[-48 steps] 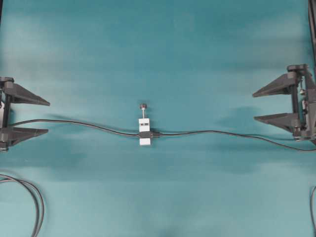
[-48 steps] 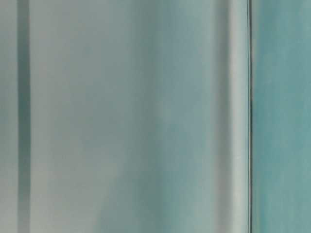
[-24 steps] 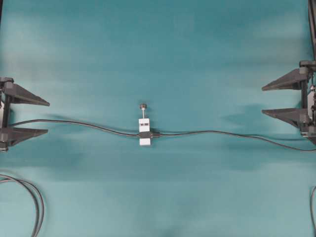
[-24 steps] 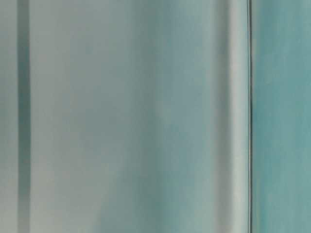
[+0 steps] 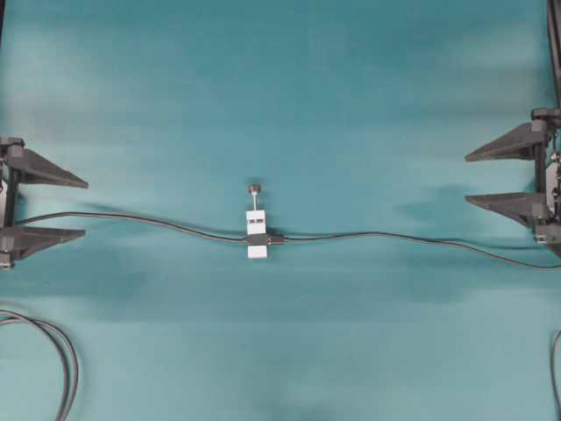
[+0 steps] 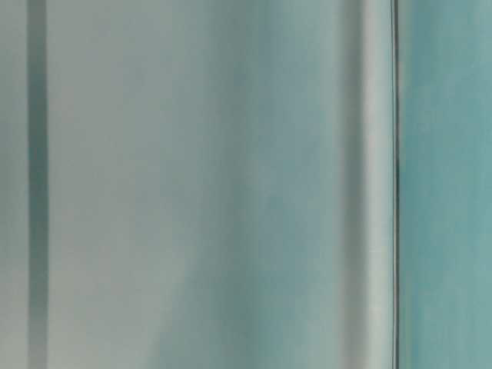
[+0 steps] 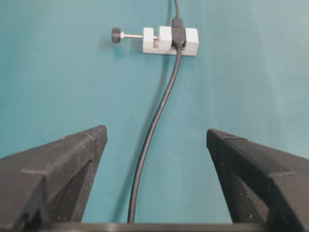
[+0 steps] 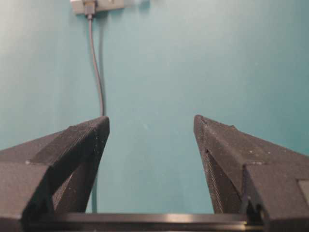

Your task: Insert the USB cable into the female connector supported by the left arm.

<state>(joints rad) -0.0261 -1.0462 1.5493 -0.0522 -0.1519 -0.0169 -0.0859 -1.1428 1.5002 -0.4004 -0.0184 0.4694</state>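
two black pronged grippers sit at opposite edges of the teal bench [image 5: 280, 88], left gripper [image 5: 86, 209] and right gripper [image 5: 465, 178], fingers spread wide, holding and touching nothing. broad bare bench lies between them. the thin black usb cable [image 5: 394, 236] runs from the right edge to the small white clamp block [image 5: 256, 235] at mid-bench; another black cable [image 5: 131, 219] leads from it leftward, between the left fingers.

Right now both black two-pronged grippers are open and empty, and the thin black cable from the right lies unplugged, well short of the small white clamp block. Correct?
Not quite. The thin black cable from the right already reaches the small white clamp block and meets the dark connector there, as the overhead view shows. The rest holds: left gripper and right gripper are open and empty.
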